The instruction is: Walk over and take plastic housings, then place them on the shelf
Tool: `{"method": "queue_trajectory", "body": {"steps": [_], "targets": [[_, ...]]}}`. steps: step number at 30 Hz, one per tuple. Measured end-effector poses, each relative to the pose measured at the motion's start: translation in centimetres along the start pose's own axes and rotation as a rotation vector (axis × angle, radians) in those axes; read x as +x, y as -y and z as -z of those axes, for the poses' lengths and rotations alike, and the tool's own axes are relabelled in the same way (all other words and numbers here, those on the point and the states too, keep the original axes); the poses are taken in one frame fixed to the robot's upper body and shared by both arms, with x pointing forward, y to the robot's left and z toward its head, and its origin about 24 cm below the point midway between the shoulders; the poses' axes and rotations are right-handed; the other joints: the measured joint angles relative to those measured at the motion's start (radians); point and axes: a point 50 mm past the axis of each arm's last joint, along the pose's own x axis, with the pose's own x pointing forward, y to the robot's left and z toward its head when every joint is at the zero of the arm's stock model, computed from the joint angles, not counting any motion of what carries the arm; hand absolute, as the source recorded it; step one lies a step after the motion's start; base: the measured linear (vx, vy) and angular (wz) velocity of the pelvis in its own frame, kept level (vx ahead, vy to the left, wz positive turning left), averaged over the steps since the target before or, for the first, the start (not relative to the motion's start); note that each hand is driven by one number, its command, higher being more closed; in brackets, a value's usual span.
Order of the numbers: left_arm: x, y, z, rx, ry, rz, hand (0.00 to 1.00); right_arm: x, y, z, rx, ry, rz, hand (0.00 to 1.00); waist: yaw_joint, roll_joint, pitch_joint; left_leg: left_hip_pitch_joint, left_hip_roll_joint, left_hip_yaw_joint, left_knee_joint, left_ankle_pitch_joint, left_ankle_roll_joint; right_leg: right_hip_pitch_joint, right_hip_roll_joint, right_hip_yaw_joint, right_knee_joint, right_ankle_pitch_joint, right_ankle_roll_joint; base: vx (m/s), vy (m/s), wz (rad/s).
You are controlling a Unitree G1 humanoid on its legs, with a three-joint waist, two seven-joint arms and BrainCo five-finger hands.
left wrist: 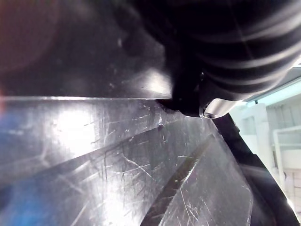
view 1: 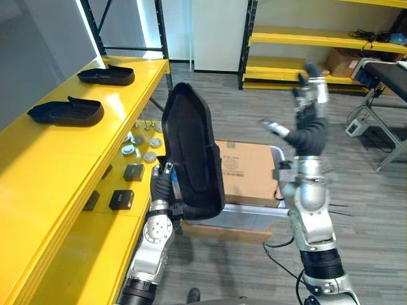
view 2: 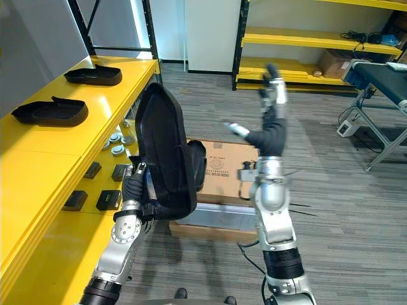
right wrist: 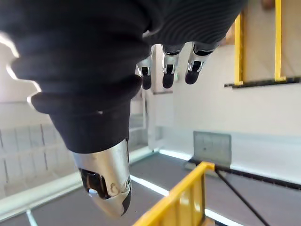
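Observation:
A large black plastic housing stands upright in the air in front of me, its hollow side facing me. My left hand grips its lower left edge, and in the left wrist view the thumb presses on the scratched housing wall; the fingers are hidden behind it. Two more black housings lie on the top of the yellow shelf at my left. My right hand is raised to the right of the held housing, open, its fingers straight and holding nothing.
A lower yellow shelf level carries small black blocks and round metal parts. A cardboard box rests on a grey bin on the floor ahead. Yellow racking lines the far wall, and a metal-framed table stands at the right.

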Motion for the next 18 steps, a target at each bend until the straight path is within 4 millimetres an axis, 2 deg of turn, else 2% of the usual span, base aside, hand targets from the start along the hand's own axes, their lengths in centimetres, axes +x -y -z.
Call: {"method": "queue_trajectory", "body": {"steps": [1, 3, 4, 6, 7, 9, 10, 11, 12, 14, 15, 17, 18], "targets": [[-0.1, -0.4, -0.3, -0.007, 0.011, -0.019, 1.0, -0.5, 1.5, 0.7, -0.031, -0.036, 0.056, 0.0, -0.001, 0.0, 0.0, 0.0, 0.001, 0.0, 0.0, 0.0, 0.0, 0.0, 0.0, 0.0, 0.0, 0.0, 0.0, 0.0, 0.0, -0.03], [-0.2, -1.3, -1.0, -0.02, 0.041, -0.059, 1.0, -2.8, 5.8, 3.7, -0.138, -0.207, 0.194, 0.0, -0.004, 0.001, 0.0, 0.001, 0.002, 0.001, 0.0, -0.003, -0.003, 0.0, 0.0, 0.003, 0.0, 0.0, 0.0, 0.0, 0.0, -0.04], [-0.2, -1.6, -1.2, -0.02, 0.048, -0.072, 1.0, -3.7, 6.9, 4.6, -0.164, -0.265, 0.225, 0.0, -0.004, 0.001, -0.001, 0.001, 0.002, 0.001, 0.0, -0.004, -0.006, 0.0, 0.0, 0.003, -0.001, 0.0, 0.0, 0.0, 0.0, -0.03], [-0.8, -2.4, -1.7, -0.028, 0.065, -0.105, 1.0, -7.8, 11.0, 7.6, -0.234, -0.498, 0.368, 0.0, -0.01, 0.008, -0.001, 0.001, 0.003, 0.004, 0.0, -0.006, -0.007, -0.001, 0.0, 0.006, -0.002, -0.001, 0.0, 0.0, 0.0, -0.02], [-0.9, -2.6, -1.7, -0.028, 0.066, -0.11, 1.0, -9.0, 12.0, 8.1, -0.244, -0.551, 0.405, 0.0, -0.011, 0.011, -0.001, 0.001, 0.003, 0.004, 0.0, -0.006, -0.007, -0.001, -0.001, 0.006, -0.003, -0.001, 0.001, 0.0, 0.0, 0.0], [-1.6, -3.6, -1.8, -0.022, 0.073, -0.141, 1.0, -14.0, 14.9, 9.8, -0.297, -0.773, 0.518, 0.0, -0.02, 0.02, -0.002, -0.001, 0.005, 0.006, 0.0, -0.007, -0.009, -0.001, 0.0, 0.006, -0.008, -0.001, 0.001, 0.0, 0.0, 0.0], [-1.7, -3.7, -1.8, -0.023, 0.074, -0.142, 1.0, -15.2, 15.4, 10.1, -0.298, -0.823, 0.535, 0.0, -0.023, 0.022, -0.003, -0.002, 0.006, 0.007, 0.0, -0.008, -0.009, -0.001, 0.0, 0.008, -0.01, 0.0, 0.001, 0.0, 0.0, -0.05], [-1.9, -3.8, -1.7, -0.022, 0.073, -0.136, 1.0, -17.6, 16.2, 10.8, -0.313, -0.934, 0.557, 0.0, -0.026, 0.023, -0.004, -0.003, 0.008, 0.01, 0.0, -0.011, -0.011, 0.0, 0.003, 0.012, -0.017, 0.002, -0.001, 0.0, 0.0, -0.06], [-1.9, -3.8, -1.7, -0.021, 0.073, -0.133, 1.0, -18.8, 16.6, 11.0, -0.321, -0.985, 0.567, 0.0, -0.025, 0.023, -0.004, -0.004, 0.009, 0.011, 0.0, -0.011, -0.011, 0.0, 0.004, 0.012, -0.018, 0.002, -0.001, 0.0, 0.0, -0.04], [-1.9, -3.6, -1.8, -0.025, 0.076, -0.111, 1.0, -23.6, 17.4, 11.6, -0.322, -1.193, 0.585, 0.0, -0.025, 0.023, -0.003, -0.005, 0.014, 0.01, 0.0, -0.012, -0.013, -0.001, 0.009, 0.012, -0.018, 0.002, -0.002, 0.0, 0.0, 0.0], [-1.9, -3.6, -1.8, -0.025, 0.077, -0.106, 1.0, -24.5, 17.5, 11.6, -0.319, -1.234, 0.586, 0.0, -0.025, 0.023, -0.003, -0.008, 0.015, 0.01, 0.0, -0.013, -0.014, -0.001, 0.01, 0.012, -0.018, 0.002, -0.002, 0.0, 0.0, 0.0], [-1.9, -3.3, -2.1, -0.033, 0.09, -0.072, 1.0, -27.9, 17.3, 11.7, -0.318, -1.387, 0.571, 0.0, -0.026, 0.022, -0.003, -0.014, 0.018, 0.008, 0.0, -0.015, -0.013, -0.001, 0.014, 0.012, -0.019, 0.002, -0.002, 0.0, 0.0, 0.0], [-1.9, -3.1, -2.2, -0.035, 0.093, -0.063, 1.0, -28.4, 17.2, 11.7, -0.318, -1.413, 0.558, 0.0, -0.026, 0.022, -0.002, -0.014, 0.019, 0.006, 0.0, -0.015, -0.013, 0.0, 0.015, 0.011, -0.019, 0.002, -0.002, 0.0, -0.005, 0.05]]}}
